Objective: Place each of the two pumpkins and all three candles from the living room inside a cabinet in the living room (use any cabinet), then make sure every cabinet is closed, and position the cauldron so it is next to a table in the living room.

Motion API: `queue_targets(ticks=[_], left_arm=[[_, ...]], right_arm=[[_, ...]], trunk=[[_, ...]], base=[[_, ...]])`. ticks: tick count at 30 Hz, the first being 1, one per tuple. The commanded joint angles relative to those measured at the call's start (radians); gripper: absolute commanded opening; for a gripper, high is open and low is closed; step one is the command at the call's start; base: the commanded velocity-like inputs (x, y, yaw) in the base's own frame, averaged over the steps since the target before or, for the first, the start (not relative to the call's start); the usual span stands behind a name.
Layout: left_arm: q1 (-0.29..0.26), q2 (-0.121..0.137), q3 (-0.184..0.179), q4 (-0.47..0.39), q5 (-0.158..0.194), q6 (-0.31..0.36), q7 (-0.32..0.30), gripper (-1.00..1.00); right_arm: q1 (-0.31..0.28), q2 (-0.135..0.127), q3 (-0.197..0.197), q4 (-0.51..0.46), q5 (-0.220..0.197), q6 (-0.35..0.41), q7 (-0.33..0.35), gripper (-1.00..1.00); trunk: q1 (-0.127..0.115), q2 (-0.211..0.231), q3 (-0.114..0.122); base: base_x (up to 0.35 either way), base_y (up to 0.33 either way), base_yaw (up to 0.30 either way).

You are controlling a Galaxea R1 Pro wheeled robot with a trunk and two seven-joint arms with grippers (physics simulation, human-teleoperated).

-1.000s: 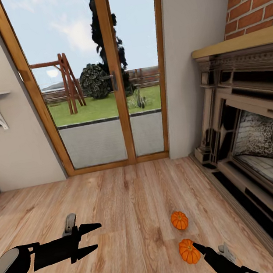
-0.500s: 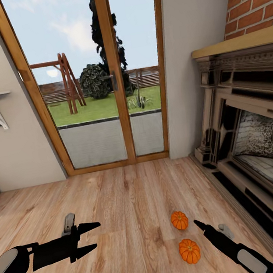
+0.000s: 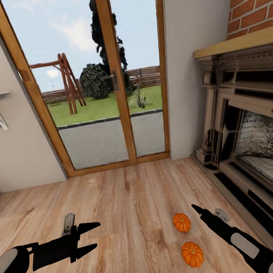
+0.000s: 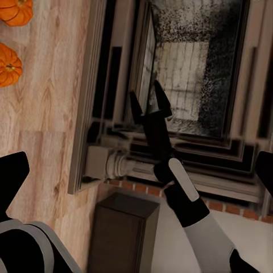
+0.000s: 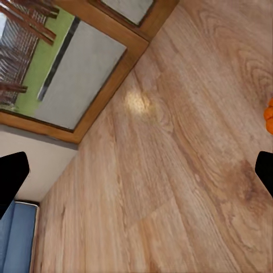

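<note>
Right gripper [image 3: 195,208], fingers apart and empty, has lifted off the nearer pumpkin [image 3: 192,253] to beside the farther pumpkin [image 3: 181,222], both still on the wooden floor [image 3: 128,244], ungrasped; left gripper [image 3: 94,237] open, well apart.

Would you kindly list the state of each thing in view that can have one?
Near pumpkin: upright on the floor, ungripped.
Far pumpkin: upright on the floor, ungripped.
Left gripper: open, empty.
Right gripper: empty, raised beside the pumpkins, apart from both.
Glass doors: closed.
Fireplace: unlit.
</note>
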Motion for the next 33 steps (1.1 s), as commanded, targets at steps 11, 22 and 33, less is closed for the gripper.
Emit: queue_targets(ticks=[11,22,33], left_arm=[[-0.001,0.001,-0.001,-0.001,0.011,0.001,0.009,1.00],[-0.002,0.001,-0.002,-0.001,0.011,0.001,0.009,1.00],[-0.002,0.001,-0.001,-0.002,0.011,0.001,0.009,1.00]], right_arm=[[-0.033,-0.007,-0.084,0.009,-0.013,0.309,-0.107,1.00],[-0.034,-0.007,-0.115,0.010,-0.015,0.351,-0.220,1.00],[-0.032,-0.006,-0.116,0.021,-0.014,0.337,-0.223,1.00]], trunk=[[0.000,0.000,-0.001],[0.000,0.000,-0.001],[0.000,0.000,-0.001]], base=[[0.001,0.001,0.000],[-0.040,0.000,0.000],[-0.007,0.000,0.000]])
